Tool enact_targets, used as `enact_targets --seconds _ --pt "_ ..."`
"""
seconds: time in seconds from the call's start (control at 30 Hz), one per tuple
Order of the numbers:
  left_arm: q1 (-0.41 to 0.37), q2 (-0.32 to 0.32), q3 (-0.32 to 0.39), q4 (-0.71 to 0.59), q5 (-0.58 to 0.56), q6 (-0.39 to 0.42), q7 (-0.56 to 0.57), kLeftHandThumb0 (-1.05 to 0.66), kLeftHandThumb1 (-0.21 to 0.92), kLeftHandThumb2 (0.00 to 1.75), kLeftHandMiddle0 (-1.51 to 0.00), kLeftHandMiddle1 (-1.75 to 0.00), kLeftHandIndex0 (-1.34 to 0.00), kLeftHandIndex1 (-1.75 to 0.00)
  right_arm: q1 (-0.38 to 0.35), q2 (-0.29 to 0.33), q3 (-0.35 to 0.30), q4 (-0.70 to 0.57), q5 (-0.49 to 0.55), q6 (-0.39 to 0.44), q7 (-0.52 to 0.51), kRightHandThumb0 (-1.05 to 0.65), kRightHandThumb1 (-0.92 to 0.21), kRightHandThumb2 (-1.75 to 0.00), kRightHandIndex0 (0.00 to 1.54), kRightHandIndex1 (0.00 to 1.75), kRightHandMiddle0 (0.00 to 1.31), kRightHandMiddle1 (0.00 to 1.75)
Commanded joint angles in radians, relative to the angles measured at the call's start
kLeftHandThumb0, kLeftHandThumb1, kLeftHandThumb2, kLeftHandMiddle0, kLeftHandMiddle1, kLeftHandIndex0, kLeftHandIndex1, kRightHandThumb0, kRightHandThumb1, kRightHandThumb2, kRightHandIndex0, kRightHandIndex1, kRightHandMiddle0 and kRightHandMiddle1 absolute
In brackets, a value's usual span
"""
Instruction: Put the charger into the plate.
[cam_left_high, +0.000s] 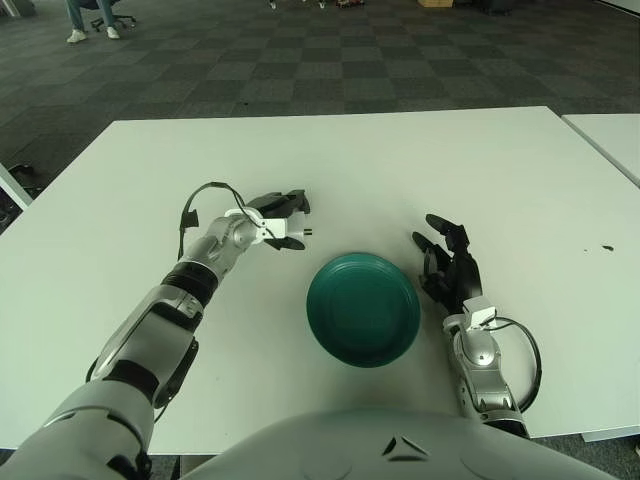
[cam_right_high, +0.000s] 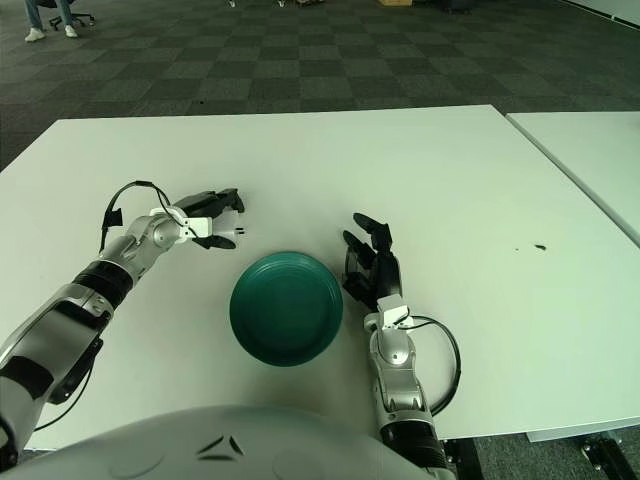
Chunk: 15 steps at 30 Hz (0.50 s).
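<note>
A dark green round plate (cam_left_high: 362, 309) sits on the white table near the front edge. My left hand (cam_left_high: 277, 221) is up and to the left of the plate, closing around a small white charger (cam_left_high: 284, 230) whose metal prongs point right toward the plate. The charger is on the table. It also shows in the right eye view (cam_right_high: 216, 231), left of the plate (cam_right_high: 287, 308). My right hand (cam_left_high: 449, 264) shows just right of the plate with fingers spread, holding nothing.
The white table (cam_left_high: 400, 170) stretches far beyond the plate. A second white table (cam_left_high: 610, 140) stands at the right with a narrow gap between. A small dark speck (cam_left_high: 607, 248) lies at the table's right side. Dark checkered carpet lies beyond.
</note>
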Motion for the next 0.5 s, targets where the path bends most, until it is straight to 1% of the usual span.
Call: enact_targets --seconds 0.0,0.03,0.1,0.13,0.17,0.23,0.47 --pt "0.045 0.005 -0.034 0.027 0.007 0.02 -0.053 -0.47 0.66 0.75 -0.4 -1.62 -0.4 -1.64 0.086 0.0 0.001 0.139 -0.004 0.031 0.006 -0.71 -0.92 -0.76 0.61 0.05 0.03 0.88" --pt "0.045 0.007 -0.037 0.025 0.01 0.018 -0.053 -0.45 0.62 0.82 -0.42 -1.66 -0.43 -1.65 0.085 -0.001 0.001 0.139 -0.004 0.031 0.007 -0.71 -0.92 -0.76 0.61 0.05 0.03 0.88" --pt "0.045 0.013 -0.044 0.023 0.016 0.009 -0.05 -0.43 0.58 0.91 -0.46 -1.7 -0.45 -1.67 0.085 -0.002 0.0 0.139 -0.003 0.033 0.008 -0.72 -0.92 -0.76 0.61 0.05 0.03 0.88" --pt "0.044 0.016 -0.047 0.023 0.019 0.004 -0.047 -0.43 0.54 0.98 -0.49 -1.72 -0.46 -1.7 0.084 -0.003 0.0 0.14 -0.003 0.033 0.009 -0.72 -0.92 -0.76 0.62 0.05 0.03 0.88" --pt "0.044 0.019 -0.051 0.024 0.022 -0.005 -0.044 -0.43 0.53 1.0 -0.51 -1.72 -0.47 -1.71 0.084 -0.002 -0.001 0.14 -0.001 0.035 0.009 -0.72 -0.92 -0.76 0.62 0.05 0.03 0.88" --pt "0.043 0.023 -0.054 0.029 0.018 -0.027 -0.042 -0.44 0.46 1.11 -0.59 -1.74 -0.5 -1.73 0.084 -0.002 -0.004 0.141 0.002 0.038 0.01 -0.72 -0.92 -0.75 0.62 0.06 0.03 0.88" --pt "0.038 0.029 -0.053 0.044 0.001 -0.058 -0.048 -0.45 0.37 1.23 -0.73 -1.75 -0.56 -1.74 0.082 -0.003 -0.005 0.143 -0.009 0.032 0.004 -0.72 -0.92 -0.75 0.62 0.06 0.03 0.88"
